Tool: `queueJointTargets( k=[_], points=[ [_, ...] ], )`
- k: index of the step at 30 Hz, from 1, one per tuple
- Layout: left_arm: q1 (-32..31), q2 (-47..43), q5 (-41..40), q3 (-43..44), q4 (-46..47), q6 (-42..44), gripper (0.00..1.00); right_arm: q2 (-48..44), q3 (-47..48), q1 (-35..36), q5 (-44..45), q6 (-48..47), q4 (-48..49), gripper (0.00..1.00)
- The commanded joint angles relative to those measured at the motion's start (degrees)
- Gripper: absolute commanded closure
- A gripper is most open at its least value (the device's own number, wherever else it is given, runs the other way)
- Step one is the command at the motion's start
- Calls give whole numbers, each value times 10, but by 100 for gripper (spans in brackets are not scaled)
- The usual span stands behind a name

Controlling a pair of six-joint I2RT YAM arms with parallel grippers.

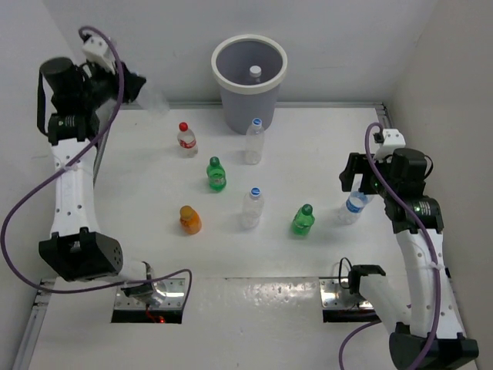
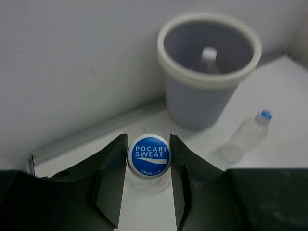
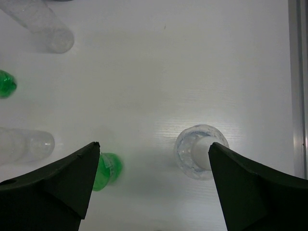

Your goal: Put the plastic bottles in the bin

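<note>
- Your left jaws are raised at the far-left corner of the table [image 1: 323, 146]. They are shut tight on the held bottle [image 2: 148, 155], a clear one, gripping it at its glossy blue printed cap.
- The bin [image 1: 239, 112] stands right of that bottle, against the back wall. It is round, smooth light-grey plastic, with a thick rolled rim and walls tapering downward.
- A white-capped clear bottle [image 1: 255, 72] already sits inside the bin.
- A tall clear bottle [image 1: 254, 141] with a blue cap stands just in front of the bin. The red-capped bottle [image 1: 186, 140] stands to its left.
- Mid-table stand the far green bottle [image 1: 216, 174], the middle clear bottle [image 1: 252, 208], the squat orange bottle [image 1: 189, 220] and the near green bottle [image 1: 303, 221], all apart from one another.
- Your right jaws gape wide and grip nothing. The right-hand clear bottle [image 3: 201, 151] stands upright between them, close to the right finger; you cannot tell whether they touch.
</note>
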Motion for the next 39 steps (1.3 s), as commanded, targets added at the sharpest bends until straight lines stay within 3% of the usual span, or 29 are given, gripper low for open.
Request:
queueJointTargets(
  k=[1,6,16,23,30,35,37,38,39],
  points=[
    [-47,22,-36,104,82,-105,94,0,-7,-2,23,13,33,6],
    [-106,77,-93,121,262,-157,99,10,-16,-3,23,9,58,6],
    [-200,310,-120,341,306,-186,99,10,-23,-5,50,-29,62,6],
    [-268,391,-169,371,284,-94,100,-13,-44,-15,24,-38,59,5],
    [-340,420,-333,377,233,67,100,-22,-74,-16,47,-49,63,5],
    [-363,431,-430,377,206,123,100,-20,-89,-16,49,-45,76,5],
    [-370,437,-475,382,206,133,74,-21,-96,-16,47,-42,81,5],
    [-376,437,-490,382,206,133,51,-20,-100,-16,47,-43,84,5],
    [-376,437,-498,382,201,117,18,-23,-107,-16,47,-42,89,5]
  ],
)
